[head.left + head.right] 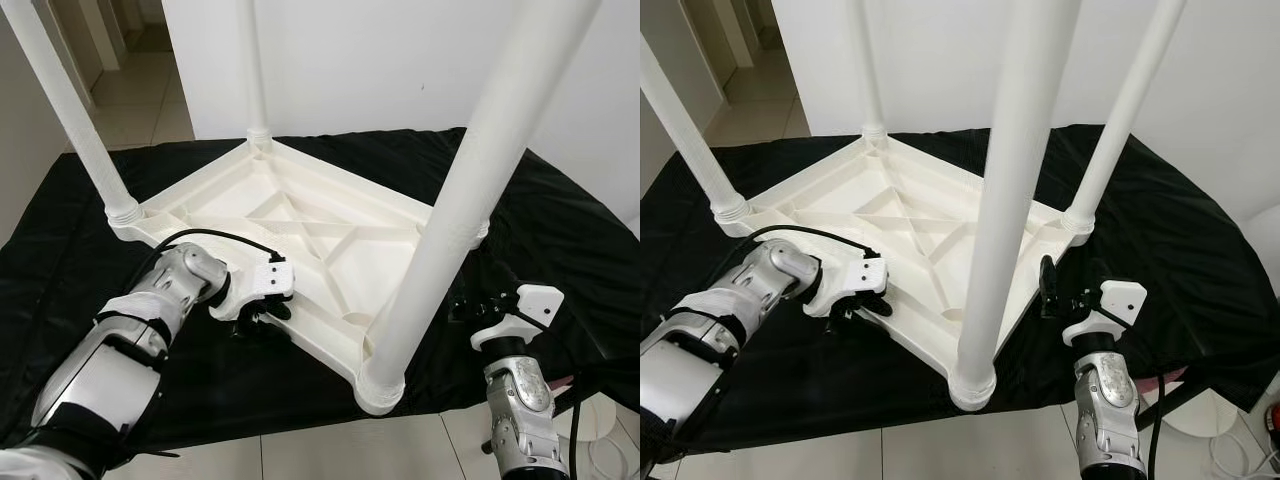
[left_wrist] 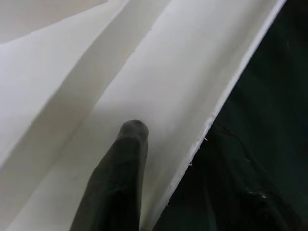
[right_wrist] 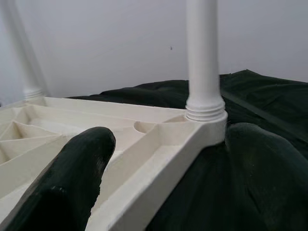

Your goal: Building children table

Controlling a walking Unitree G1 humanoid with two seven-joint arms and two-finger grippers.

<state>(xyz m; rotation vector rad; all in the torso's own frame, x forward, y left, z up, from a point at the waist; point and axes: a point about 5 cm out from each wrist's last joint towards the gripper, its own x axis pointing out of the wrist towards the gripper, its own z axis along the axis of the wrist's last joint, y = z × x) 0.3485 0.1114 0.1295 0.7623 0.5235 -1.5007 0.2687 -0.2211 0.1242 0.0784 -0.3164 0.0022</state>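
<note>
A black cloth [image 1: 560, 220] covers the bench, where the white plastic table [image 1: 300, 230] lies upside down, legs up: light, stiff, slick. Left gripper [image 1: 262, 312] jaws straddle its near rim; right gripper [image 1: 1065, 290] jaws released nearby.

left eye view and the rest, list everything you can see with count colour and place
table top: 1, white, upside down on the black cloth
table legs: 4, white, upright, one at each corner of the table top
cloth: 1, black, spread under the table
floor: tiled, pale, beyond and in front of the cloth
wall: white, behind the table
left gripper: 1, black fingers straddling the table top's near-left edge
right gripper: 1, black fingers open beside the table top's right edge
</note>
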